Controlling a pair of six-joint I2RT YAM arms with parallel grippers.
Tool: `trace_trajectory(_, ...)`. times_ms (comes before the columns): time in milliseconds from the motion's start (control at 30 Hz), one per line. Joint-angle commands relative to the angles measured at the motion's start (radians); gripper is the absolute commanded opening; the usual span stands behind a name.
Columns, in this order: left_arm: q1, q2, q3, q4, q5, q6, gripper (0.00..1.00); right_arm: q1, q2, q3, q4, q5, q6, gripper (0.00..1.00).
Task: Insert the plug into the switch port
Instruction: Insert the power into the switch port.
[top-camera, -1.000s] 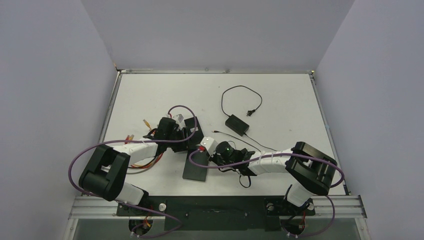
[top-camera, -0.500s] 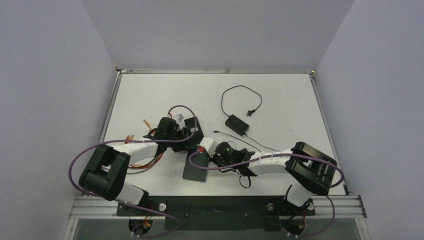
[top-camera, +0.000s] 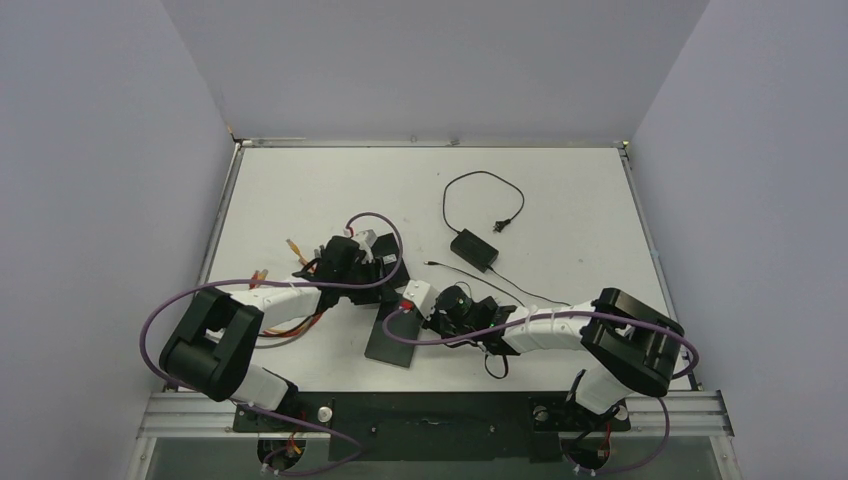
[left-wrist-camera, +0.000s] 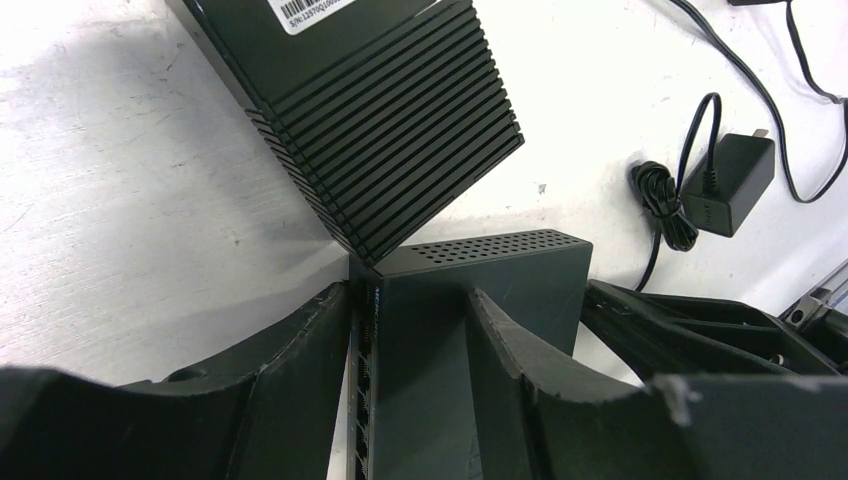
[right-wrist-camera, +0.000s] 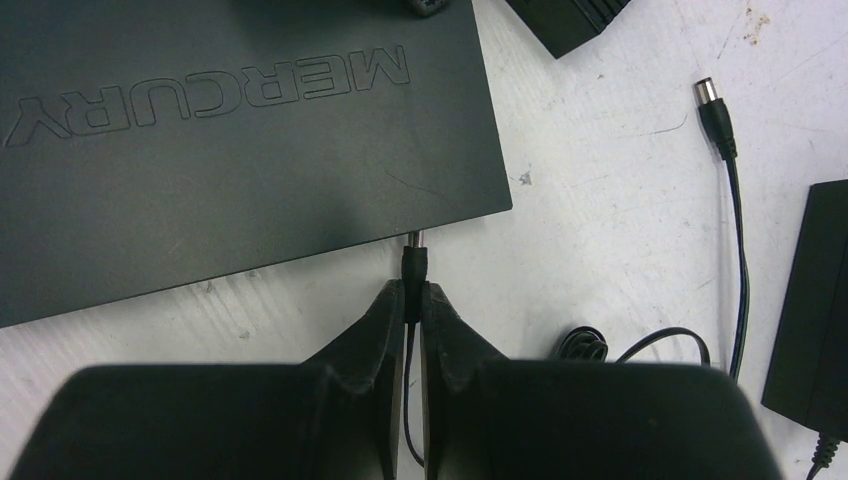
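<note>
The black Mercury switch (top-camera: 392, 338) lies flat on the white table. My right gripper (right-wrist-camera: 413, 290) is shut on the small black barrel plug (right-wrist-camera: 413, 262). The plug's metal tip meets the switch's (right-wrist-camera: 240, 150) long side; how far it sits in the port is hidden. My left gripper (left-wrist-camera: 408, 295) straddles the switch's (left-wrist-camera: 500, 275) opposite long edge. One finger stands beside the face with the row of ports. The other finger (left-wrist-camera: 505, 350) lies over the top face. Its jaws stand apart and do not pinch anything.
A ribbed black box (left-wrist-camera: 380, 110) leans against the switch's far corner, under my left wrist. A wall adapter (left-wrist-camera: 728, 180) with coiled cable (left-wrist-camera: 662, 200) lies near the front rail. A second adapter (top-camera: 473, 250) and its loose barrel plug (right-wrist-camera: 712, 100) lie further back.
My left gripper has shifted a little to the right, over the switch's far end. The right wrist has turned and its elbow has dropped slightly toward the front. The switch has turned slightly.
</note>
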Motion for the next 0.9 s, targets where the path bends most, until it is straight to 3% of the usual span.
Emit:
trace_trajectory(0,-0.038,0.004,-0.021,0.009,0.059,0.006,0.41,0.014,-0.042,0.001,0.074,-0.052,-0.012,0.00)
trace_trajectory(867,-0.134,-0.049,-0.121,0.068,0.089,-0.028,0.33,0.025,-0.091,-0.043,0.222,0.004,0.023,0.00)
